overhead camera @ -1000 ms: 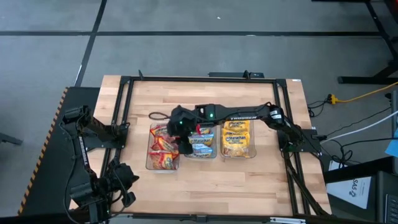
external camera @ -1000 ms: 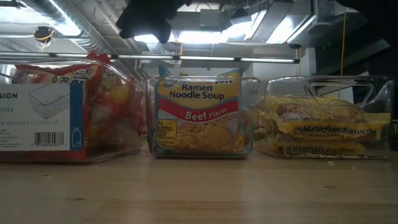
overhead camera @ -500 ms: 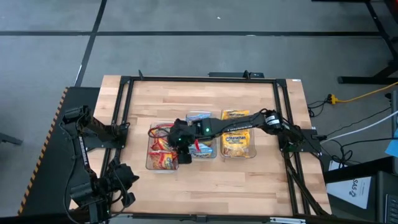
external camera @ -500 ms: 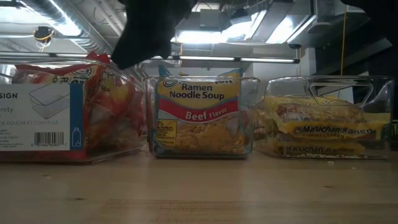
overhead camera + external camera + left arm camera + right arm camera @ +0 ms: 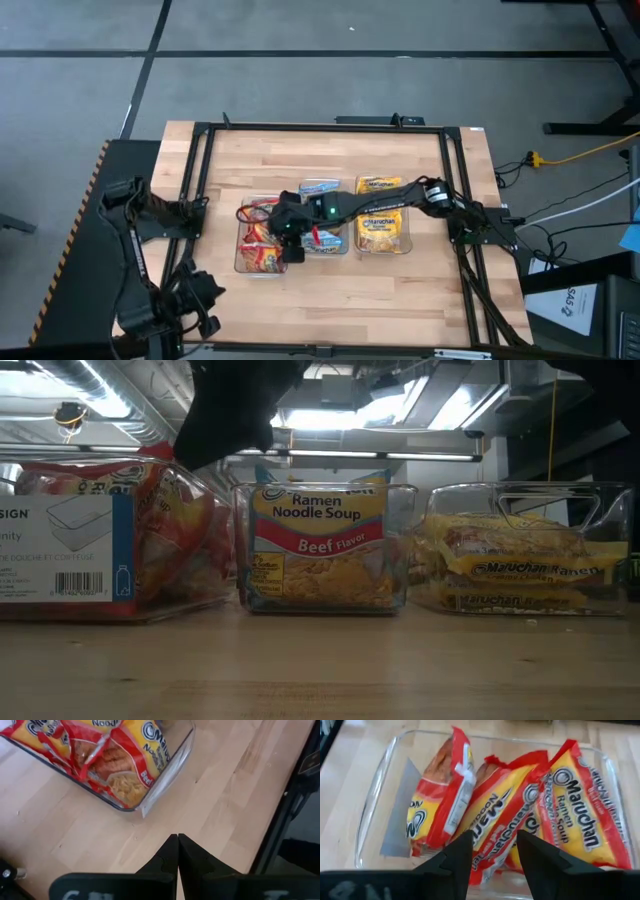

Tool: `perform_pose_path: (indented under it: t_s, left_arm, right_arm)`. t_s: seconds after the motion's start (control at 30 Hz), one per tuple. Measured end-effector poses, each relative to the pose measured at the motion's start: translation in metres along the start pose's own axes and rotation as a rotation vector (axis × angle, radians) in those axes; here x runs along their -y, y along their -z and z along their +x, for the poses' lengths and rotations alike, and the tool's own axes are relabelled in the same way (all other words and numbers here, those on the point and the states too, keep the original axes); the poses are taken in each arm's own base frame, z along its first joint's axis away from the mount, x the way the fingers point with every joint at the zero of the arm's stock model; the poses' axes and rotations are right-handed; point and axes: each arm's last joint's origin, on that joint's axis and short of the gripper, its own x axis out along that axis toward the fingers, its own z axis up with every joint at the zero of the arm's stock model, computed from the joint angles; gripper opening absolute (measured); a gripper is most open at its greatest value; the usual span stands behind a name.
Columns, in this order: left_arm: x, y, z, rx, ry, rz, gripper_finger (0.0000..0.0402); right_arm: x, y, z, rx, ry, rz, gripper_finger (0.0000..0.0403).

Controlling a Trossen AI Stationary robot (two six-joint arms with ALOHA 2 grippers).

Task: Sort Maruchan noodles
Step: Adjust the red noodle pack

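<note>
**Right hand lowered over the red bin, nothing in it**

Compared with a second ago, the right arm is seen dropped lower over the inner edge of the red bin. In the low view its dark bulk now reaches the bin's rim, where a second ago it hung clear above. The right hand is spread, with nothing between its fingers, and is pointed down at the red packets, which lie tilted on edge inside the bin. It cannot be told whether they are touched.

The noodles are all found in three clear bins side by side at mid-worktop: red packets in the bin nearest the left arm, blue ones in the middle, yellow ones in the bin nearest the right arm. No loose packet is seen on the worktop.

The left hand is pressed together and parked at its own corner, near the red bin.

From this, the sorting is judged close to done.
</note>
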Motion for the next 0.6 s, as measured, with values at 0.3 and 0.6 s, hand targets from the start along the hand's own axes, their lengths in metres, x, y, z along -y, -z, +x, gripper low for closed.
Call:
perform_pose_path:
  t_s: [0.3,0.6]
  left_arm:
    - [0.006,0.008,0.007,-0.026,-0.02,0.004,0.0]
    - [0.004,-0.014,0.018,0.189,-0.059,0.045,0.0]
  right_arm:
    - [-0.009,0.005,-0.001,-0.049,-0.128,0.041,0.0157]
    - [-0.007,0.001,-0.027,-0.188,-0.074,0.067,0.0156]
